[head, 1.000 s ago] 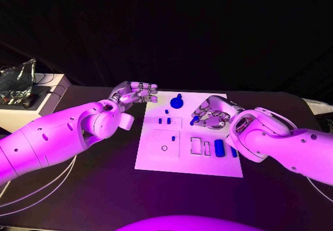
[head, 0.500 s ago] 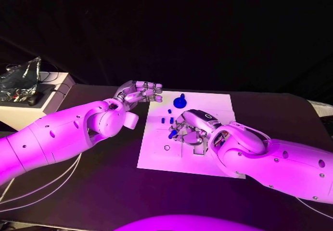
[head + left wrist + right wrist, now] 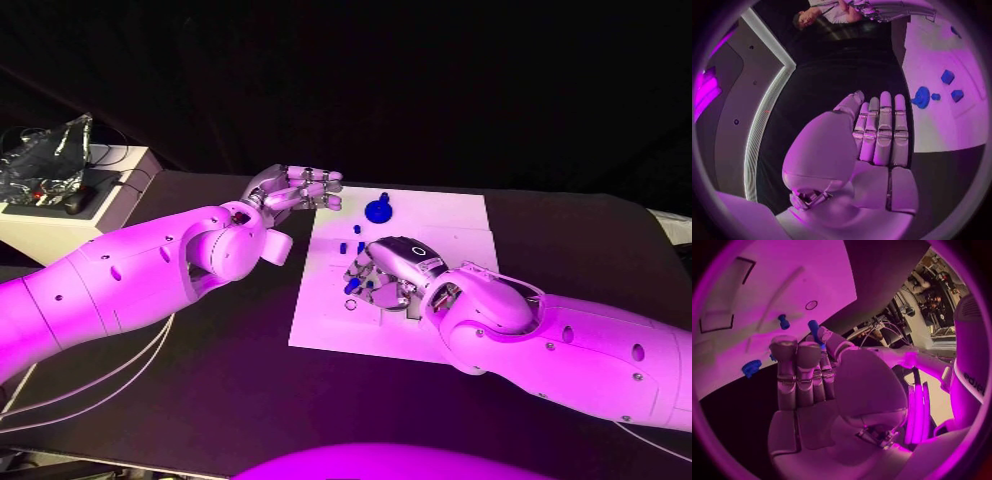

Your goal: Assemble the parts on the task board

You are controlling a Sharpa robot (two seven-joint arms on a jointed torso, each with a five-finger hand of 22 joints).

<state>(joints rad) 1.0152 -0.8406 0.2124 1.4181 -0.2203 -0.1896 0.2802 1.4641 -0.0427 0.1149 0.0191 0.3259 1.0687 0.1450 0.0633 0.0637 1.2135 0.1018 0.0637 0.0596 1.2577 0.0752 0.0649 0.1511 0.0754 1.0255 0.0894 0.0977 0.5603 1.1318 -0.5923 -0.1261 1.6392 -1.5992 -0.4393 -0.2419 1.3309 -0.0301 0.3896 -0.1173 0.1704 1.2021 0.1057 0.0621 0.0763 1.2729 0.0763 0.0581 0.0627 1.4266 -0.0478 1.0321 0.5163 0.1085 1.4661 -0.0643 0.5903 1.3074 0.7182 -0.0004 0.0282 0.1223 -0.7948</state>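
Observation:
The white task board (image 3: 454, 215) lies in the middle of the black table. My right hand (image 3: 389, 275) hovers over the board's left half and pinches a small blue peg (image 3: 355, 284) between thumb and fingers; the peg (image 3: 814, 328) sticks out past the fingertips in the right wrist view. A drawn circle (image 3: 351, 303) lies just near of it. A round blue part (image 3: 378, 210) sits at the board's far edge, with small blue pegs (image 3: 355, 246) behind my right hand. My left hand (image 3: 296, 190) stays off the board's far left corner, fingers stretched out, holding nothing.
A white box (image 3: 65, 210) with cables stands at the table's left edge. The right wrist view shows rectangular outlines on the board, a standing blue peg (image 3: 784, 321) and the drawn circle (image 3: 811, 305). My right forearm (image 3: 577, 340) crosses the board's near right part.
My right hand has carried the blue peg leftwards and nearer across the board, from its middle right to beside the drawn circle. The left hand has kept its place.

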